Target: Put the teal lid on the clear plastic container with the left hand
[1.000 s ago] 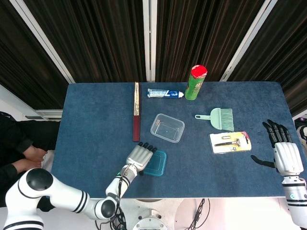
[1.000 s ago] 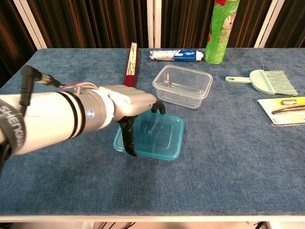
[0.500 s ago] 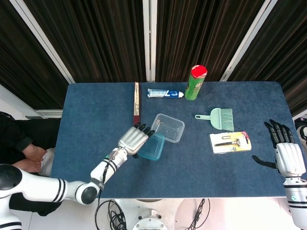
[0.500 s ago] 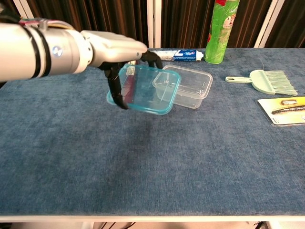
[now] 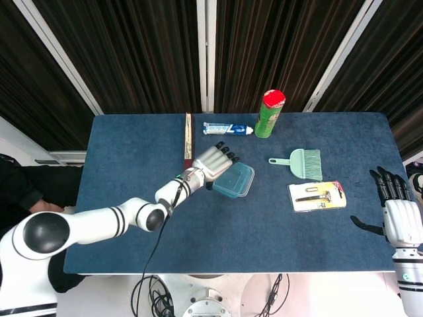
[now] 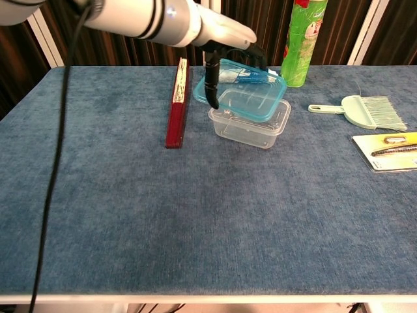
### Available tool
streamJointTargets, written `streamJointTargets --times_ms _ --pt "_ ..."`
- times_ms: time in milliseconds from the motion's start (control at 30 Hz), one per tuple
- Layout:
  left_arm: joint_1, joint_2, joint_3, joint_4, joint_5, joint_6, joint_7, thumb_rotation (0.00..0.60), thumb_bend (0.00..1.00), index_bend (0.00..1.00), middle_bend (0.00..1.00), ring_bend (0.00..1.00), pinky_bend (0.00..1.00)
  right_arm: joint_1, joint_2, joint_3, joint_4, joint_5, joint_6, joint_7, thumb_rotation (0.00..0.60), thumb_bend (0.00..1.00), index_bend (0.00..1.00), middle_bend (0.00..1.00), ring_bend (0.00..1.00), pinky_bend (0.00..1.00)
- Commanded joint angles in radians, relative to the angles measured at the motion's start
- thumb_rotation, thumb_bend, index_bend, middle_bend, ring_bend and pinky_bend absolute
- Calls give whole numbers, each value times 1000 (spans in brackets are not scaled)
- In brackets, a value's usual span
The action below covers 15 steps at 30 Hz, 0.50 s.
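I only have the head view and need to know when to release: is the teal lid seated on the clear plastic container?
Observer: Not seated. In the chest view the teal lid hangs tilted over the clear plastic container, not flat on its rim.
Operator: How does the left hand hold it?
Observer: The left hand grips the lid's left end from above, with one dark finger hooked down over its edge.

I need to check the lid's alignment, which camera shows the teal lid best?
The chest view: the teal lid shows its broad face, tilted, above the clear container. The head view shows only its top, partly covered by the left hand.
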Motion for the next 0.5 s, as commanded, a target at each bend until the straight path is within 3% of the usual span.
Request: streamJointTargets --times_ms 33,500 --pt "-86 -51 35 107 -68 -93 -60 600 116 278 228 70 42 -1 0 1 -2 3 -2 -2 600 30 0 0 0 0" --pt "-179 -155 122 316 -18 -190 -214 600 116 276 215 52 21 2 -7 7 8 20 -24 7 600 31 0 0 0 0"
